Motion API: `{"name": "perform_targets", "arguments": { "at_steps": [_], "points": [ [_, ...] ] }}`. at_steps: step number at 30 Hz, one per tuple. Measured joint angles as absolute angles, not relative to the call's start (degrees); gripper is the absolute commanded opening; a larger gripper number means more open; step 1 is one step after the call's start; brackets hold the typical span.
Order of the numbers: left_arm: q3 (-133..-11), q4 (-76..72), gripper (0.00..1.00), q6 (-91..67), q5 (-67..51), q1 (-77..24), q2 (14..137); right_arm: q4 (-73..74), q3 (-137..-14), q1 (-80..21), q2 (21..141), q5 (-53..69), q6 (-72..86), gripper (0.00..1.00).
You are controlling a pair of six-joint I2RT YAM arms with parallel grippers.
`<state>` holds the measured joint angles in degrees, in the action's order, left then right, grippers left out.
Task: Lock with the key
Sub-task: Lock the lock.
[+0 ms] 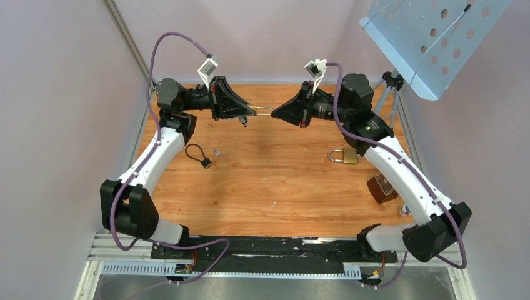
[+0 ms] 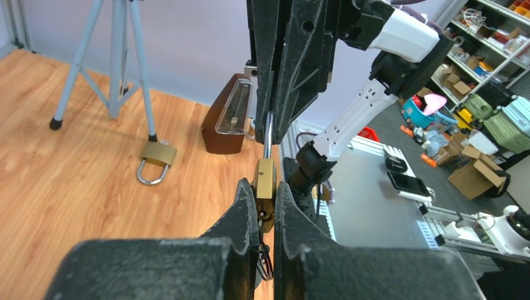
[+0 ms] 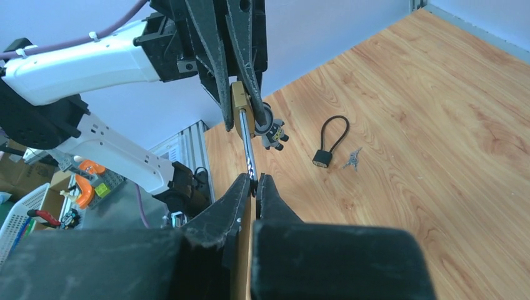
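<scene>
A brass padlock (image 2: 265, 178) with a long silver shackle (image 2: 267, 134) is held in the air between both arms at the back of the table. My left gripper (image 2: 265, 187) is shut on the brass body. A key ring (image 2: 266, 265) hangs from the lock's lower end between the fingers. My right gripper (image 3: 253, 179) is shut on the shackle (image 3: 247, 147), straight opposite the left one. The body (image 3: 240, 105) and a dangling grey toy figure show in the right wrist view. From above, the left gripper (image 1: 252, 113) and right gripper (image 1: 275, 111) nearly touch tip to tip.
A second brass padlock (image 1: 345, 155) lies on the wooden table at the right, near a brown metronome (image 1: 382, 187). A black cable lock (image 1: 199, 154) and small keys (image 1: 217, 152) lie at the left. A music stand (image 1: 431, 37) on a tripod stands at the back right.
</scene>
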<state>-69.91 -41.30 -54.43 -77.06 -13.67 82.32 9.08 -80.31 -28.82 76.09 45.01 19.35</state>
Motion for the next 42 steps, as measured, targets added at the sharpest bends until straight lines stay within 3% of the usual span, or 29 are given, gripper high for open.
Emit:
{"name": "perform_targets", "arguments": {
  "at_steps": [6,11,15,18,23,27,32,38,42],
  "points": [
    [-66.59,-49.60,0.00,-56.21,-74.17,-13.67,81.34,7.57,-79.88,-28.93,75.66,44.21,23.68,0.03],
    [-64.77,-51.99,0.00,-56.21,-72.97,-13.52,79.59,6.00,-79.85,-29.76,75.66,42.76,26.09,0.42],
    [-64.77,-52.10,0.00,-56.47,-73.03,-13.50,79.37,4.60,-79.24,-29.91,75.13,40.97,25.74,0.67],
    [-64.82,-51.57,0.00,-56.71,-73.10,-13.52,79.37,4.54,-77.62,-29.93,73.56,40.10,23.81,0.73],
    [-64.90,-50.54,0.00,-56.75,-73.08,-13.52,79.37,5.26,-76.75,-29.21,70.59,39.33,20.95,0.70],
    [-64.90,-49.54,0.00,-56.80,-73.08,-13.50,79.07,5.26,-76.77,-28.73,69.56,39.66,20.14,0.51],
    [-64.90,-48.97,0.00,-57.21,-73.12,-13.50,78.19,6.33,-77.10,-28.73,70.85,41.12,19.27,0.47],
    [-64.90,-48.58,0.00,-57.34,-73.28,-13.50,77.10,7.73,-78.39,-28.73,73.19,43.07,17.82,0.24],
    [-64.90,-48.16,0.00,-57.41,-73.49,-13.50,76.82,8.12,-79.99,-28.75,74.43,44.27,17.63,0.21]
  ]
}}
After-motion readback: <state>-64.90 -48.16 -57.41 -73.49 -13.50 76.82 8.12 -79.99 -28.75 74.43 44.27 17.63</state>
